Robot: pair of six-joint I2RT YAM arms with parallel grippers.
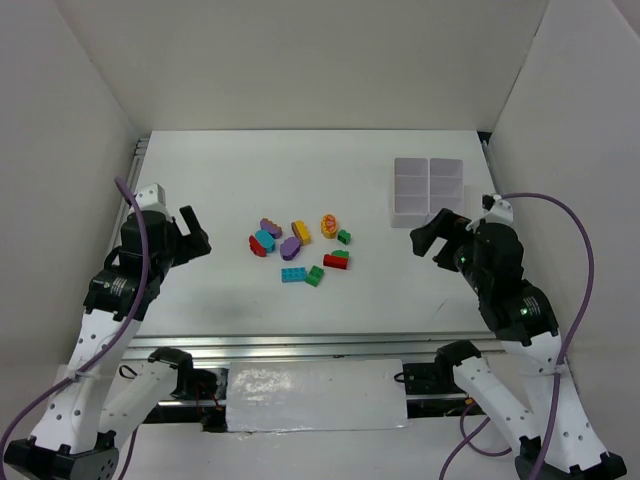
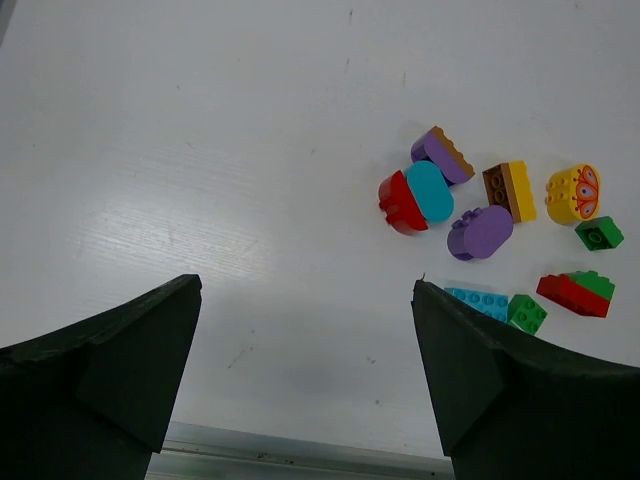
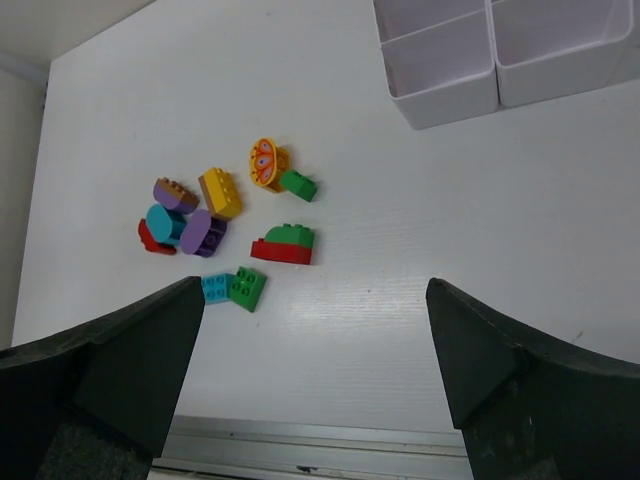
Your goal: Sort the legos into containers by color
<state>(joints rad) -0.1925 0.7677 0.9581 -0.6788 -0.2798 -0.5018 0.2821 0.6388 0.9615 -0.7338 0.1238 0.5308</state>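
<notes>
The legos lie in a loose cluster (image 1: 300, 248) mid-table: purple ovals, a cyan oval (image 2: 430, 190) on a red piece, a yellow brick (image 1: 301, 232), a yellow-orange round piece (image 1: 328, 224), small green bricks, a red-and-green pair (image 3: 286, 244) and a flat cyan brick (image 1: 292, 275). The translucent white organiser tray (image 1: 428, 186) stands at the back right, its cells bare; a few cells show in the right wrist view (image 3: 440, 75). My left gripper (image 1: 190, 232) is open and empty, left of the cluster. My right gripper (image 1: 430, 236) is open and empty, just in front of the tray.
White walls enclose the table on the left, back and right. A metal rail (image 1: 300, 345) runs along the table's near edge, with a white sheet (image 1: 315, 395) below it between the arm bases.
</notes>
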